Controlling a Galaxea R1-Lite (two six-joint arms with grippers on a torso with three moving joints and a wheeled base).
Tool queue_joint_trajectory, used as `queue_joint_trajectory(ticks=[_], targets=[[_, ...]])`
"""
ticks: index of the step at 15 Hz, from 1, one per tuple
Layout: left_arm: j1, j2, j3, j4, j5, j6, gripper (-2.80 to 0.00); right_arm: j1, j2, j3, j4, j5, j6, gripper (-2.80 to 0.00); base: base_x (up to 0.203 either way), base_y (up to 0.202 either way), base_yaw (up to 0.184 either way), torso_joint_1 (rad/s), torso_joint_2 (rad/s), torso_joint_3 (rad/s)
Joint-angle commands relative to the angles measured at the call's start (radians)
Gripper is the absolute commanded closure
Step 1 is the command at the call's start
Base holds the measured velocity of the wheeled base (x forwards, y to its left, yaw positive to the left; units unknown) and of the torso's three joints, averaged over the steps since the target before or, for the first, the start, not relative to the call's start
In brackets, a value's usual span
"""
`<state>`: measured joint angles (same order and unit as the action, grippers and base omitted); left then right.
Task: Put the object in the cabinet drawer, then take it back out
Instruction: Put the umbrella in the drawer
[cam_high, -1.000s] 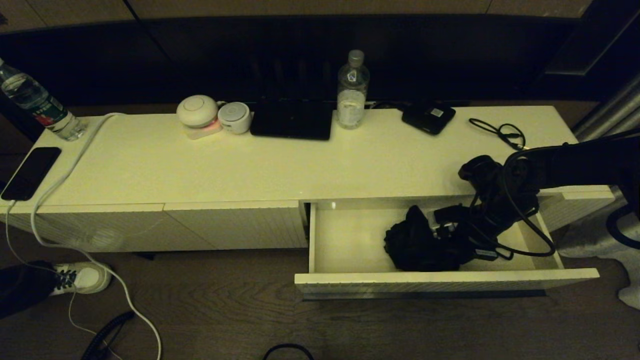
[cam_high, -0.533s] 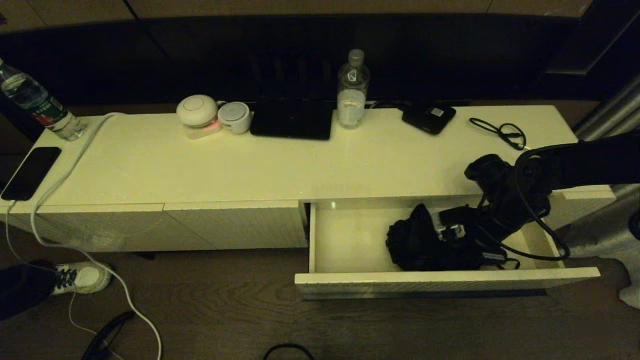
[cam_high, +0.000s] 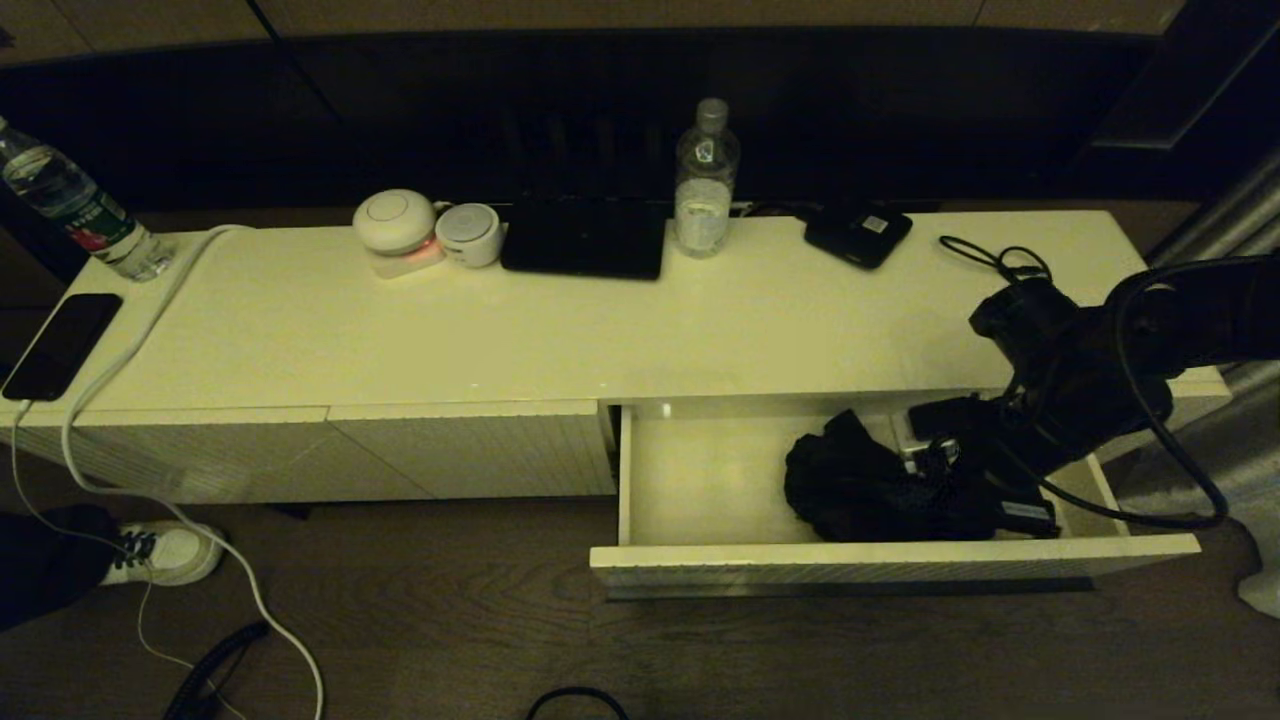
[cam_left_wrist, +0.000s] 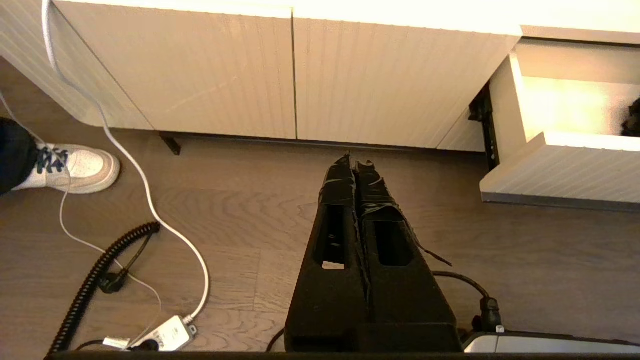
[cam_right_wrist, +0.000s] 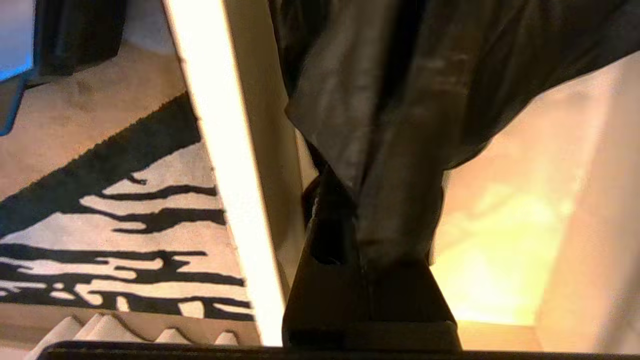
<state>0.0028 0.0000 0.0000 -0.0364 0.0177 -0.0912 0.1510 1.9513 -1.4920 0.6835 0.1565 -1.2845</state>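
Long cream cabinet (cam_high: 600, 330) spans the head view. The cabinet drawer (cam_high: 890, 565) at its right end is pulled fully out, ribbed front toward the robot, interior lit.

Right arm reaches in from the cabinet's right end, angled down into the drawer. The right gripper (cam_high: 945, 470) sits in the drawer's right half; in the right wrist view its fingers (cam_right_wrist: 340, 235) are clamped together on a fold of the object (cam_right_wrist: 400, 100).

The object lies as a crumpled black bundle in the drawer's right half, near the front wall, its bulk on the drawer floor (cam_high: 700, 480). Left half of the drawer floor is bare.

Left gripper (cam_left_wrist: 356, 167) hangs over the wood floor in front of the closed ribbed panels, fingers pressed together, holding nothing.

On the cabinet top, along the back edge: water bottle (cam_high: 706, 180) at centre, small black box (cam_high: 858, 235) toward the right, looped cable (cam_high: 1000, 262) near the back right corner.
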Motion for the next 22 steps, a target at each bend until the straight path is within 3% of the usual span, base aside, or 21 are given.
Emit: queue_joint_trajectory(ticks=[1, 12, 19, 22], targets=[[0.000, -0.002, 0.000, 0.000, 0.001, -0.001, 0.00, 0.008, -0.089, 0.022, 0.003, 0.002, -0.007, 0.00, 0.000, 0.000, 0.000, 0.000, 0.00, 0.000], [0.000, -0.002, 0.000, 0.000, 0.001, -0.001, 0.00, 0.021, -0.333, 0.088, 0.010, -0.013, -0.006, 0.00, 0.000, 0.000, 0.000, 0.000, 0.00, 0.000], [0.000, -0.002, 0.000, 0.000, 0.001, -0.001, 0.00, 0.056, -0.298, -0.115, 0.002, -0.030, 0.127, 0.00, 0.000, 0.000, 0.000, 0.000, 0.00, 0.000], [0.000, -0.002, 0.001, 0.000, 0.001, -0.001, 0.00, 0.068, -0.233, -0.211, -0.005, -0.079, 0.184, 0.00, 0.000, 0.000, 0.000, 0.000, 0.00, 0.000]])
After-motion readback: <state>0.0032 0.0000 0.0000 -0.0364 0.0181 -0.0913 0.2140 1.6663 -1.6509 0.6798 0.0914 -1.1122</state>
